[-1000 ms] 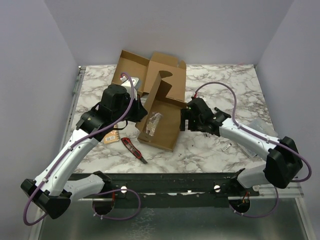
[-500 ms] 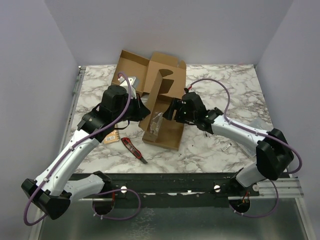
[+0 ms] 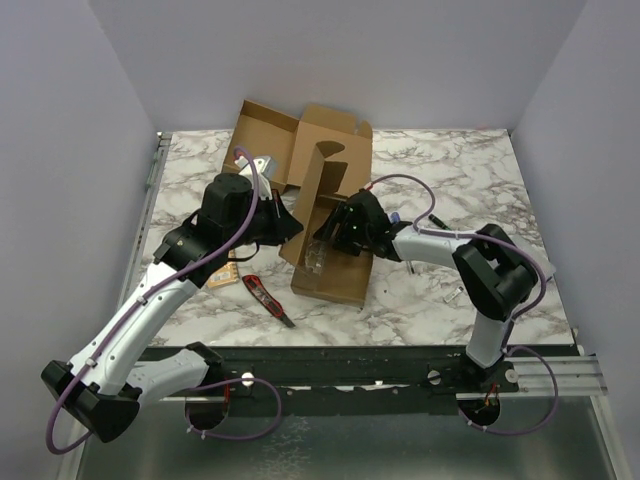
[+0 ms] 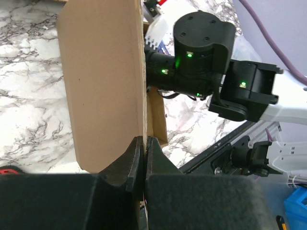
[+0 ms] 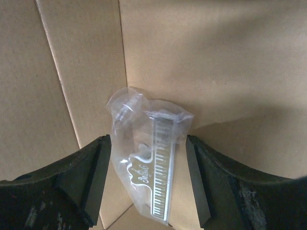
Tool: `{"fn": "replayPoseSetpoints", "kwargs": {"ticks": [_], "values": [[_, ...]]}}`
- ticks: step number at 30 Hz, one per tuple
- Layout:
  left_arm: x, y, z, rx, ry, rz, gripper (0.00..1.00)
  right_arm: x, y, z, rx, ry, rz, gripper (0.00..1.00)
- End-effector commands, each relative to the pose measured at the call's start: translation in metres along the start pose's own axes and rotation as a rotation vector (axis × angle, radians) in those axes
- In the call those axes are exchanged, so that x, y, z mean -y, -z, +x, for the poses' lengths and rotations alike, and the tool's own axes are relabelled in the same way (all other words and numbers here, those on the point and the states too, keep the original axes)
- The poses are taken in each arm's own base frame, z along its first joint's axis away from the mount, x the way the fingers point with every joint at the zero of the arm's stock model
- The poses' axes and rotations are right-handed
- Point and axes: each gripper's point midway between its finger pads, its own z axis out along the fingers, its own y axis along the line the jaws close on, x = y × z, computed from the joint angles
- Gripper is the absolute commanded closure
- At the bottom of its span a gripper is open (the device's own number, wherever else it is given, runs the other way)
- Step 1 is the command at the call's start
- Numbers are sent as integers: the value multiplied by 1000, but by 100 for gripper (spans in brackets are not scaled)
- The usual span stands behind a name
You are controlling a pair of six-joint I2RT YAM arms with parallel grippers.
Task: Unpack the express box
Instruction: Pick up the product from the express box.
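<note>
Squarely at 12 o'clock of the spread right hand [image 5: 146, 148], the plastic bag [image 5: 152, 167] lies lengthwise 12-to-6 inside the express box [image 3: 338, 278], whose wall the left hand [image 4: 144, 145] pinches.

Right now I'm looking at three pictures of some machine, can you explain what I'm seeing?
A robotic left arm and right arm are bolted to a marble-patterned table. One picture looks down from above; the other two come from a camera on each wrist. On the table lie an opened cardboard box and a red utility knife. The left gripper is shut on a box wall. The right gripper is open inside the box, either side of a clear plastic bag.
</note>
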Motion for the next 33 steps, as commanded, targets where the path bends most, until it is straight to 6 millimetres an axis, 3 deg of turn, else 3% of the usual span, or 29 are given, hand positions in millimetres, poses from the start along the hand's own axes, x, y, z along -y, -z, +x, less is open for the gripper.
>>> {"fn": "replayPoseSetpoints", "kwargs": {"ticks": [1,4,8,13,15,22,26,30,33], "values": [[12,-4,0,-1,-4,71,100,-15,-16,4,-34,-39,-70,28],[13,-6,2,-7,-4,82,100,-12,-23,2,-12,-52,-62,31],[11,-8,4,-10,-4,80,100,4,-29,-9,72,-77,9,50],[5,-9,10,-18,10,65,100,6,-31,-17,124,-14,2,91],[1,-8,11,-7,26,45,100,6,-25,-21,134,24,14,100],[-27,2,5,112,125,-97,100,-3,44,-42,178,221,39,100],[-34,-4,17,84,123,-113,100,-14,92,-56,190,262,5,100],[-36,-8,24,59,133,-116,100,-11,138,-100,285,237,13,100],[-42,-3,22,79,132,-148,100,6,154,-142,328,213,47,100]]}}
